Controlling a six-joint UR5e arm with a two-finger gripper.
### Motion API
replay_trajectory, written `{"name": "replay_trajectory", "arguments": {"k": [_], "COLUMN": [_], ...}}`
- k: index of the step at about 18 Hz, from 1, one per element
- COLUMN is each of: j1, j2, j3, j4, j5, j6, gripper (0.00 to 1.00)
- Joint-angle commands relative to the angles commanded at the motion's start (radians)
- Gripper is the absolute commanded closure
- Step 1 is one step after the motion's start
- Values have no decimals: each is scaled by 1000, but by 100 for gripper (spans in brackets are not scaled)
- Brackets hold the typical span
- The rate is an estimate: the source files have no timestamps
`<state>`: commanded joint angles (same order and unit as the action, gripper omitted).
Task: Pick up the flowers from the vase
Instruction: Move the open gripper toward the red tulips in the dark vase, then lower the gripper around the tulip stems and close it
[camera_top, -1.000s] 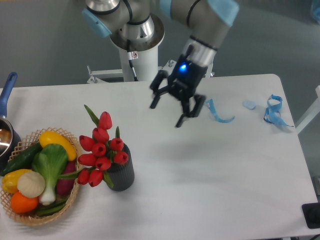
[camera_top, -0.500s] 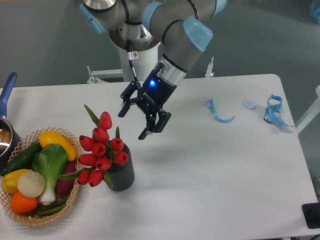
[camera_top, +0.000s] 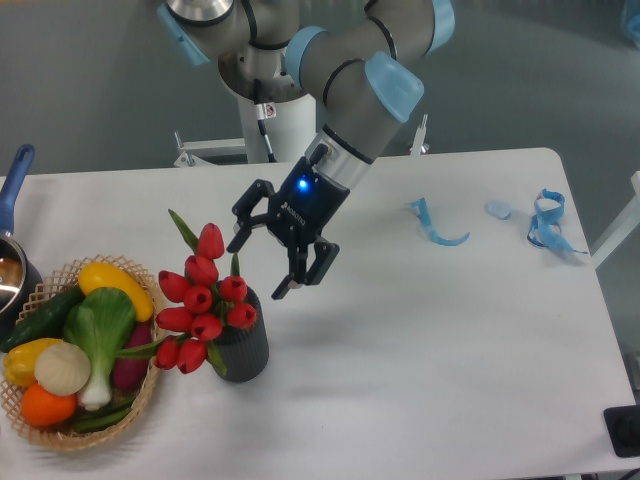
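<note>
One gripper (camera_top: 262, 264), jaws spread wide and empty, is shown just right of the flowers (camera_top: 203, 298) standing in the vase (camera_top: 243, 345); an off-centre closure could topple it.

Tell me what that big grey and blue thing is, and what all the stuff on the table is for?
That is a robot arm, filmed by one camera looking down at the table from the front. Its end is a gripper, like two fingers, open and holding nothing. It hangs just right of the red flowers, which stand in a dark grey vase. The robot is meant to lift them out. On the left a basket holds vegetables, with a pot beside it. Far right lie blue ribbon scraps.
</note>
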<state>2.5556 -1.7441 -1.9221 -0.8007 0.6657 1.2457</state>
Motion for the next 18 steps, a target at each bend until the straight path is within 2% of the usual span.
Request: {"name": "replay_trajectory", "arguments": {"k": [7, 14, 18], "j1": [-31, -57, -84], "j2": [-43, -52, -78], "j3": [28, 35, 52], "j4": [14, 15, 15], "j5": [2, 15, 15], "j6": [-2, 1, 5], "gripper": [0, 0, 0]}}
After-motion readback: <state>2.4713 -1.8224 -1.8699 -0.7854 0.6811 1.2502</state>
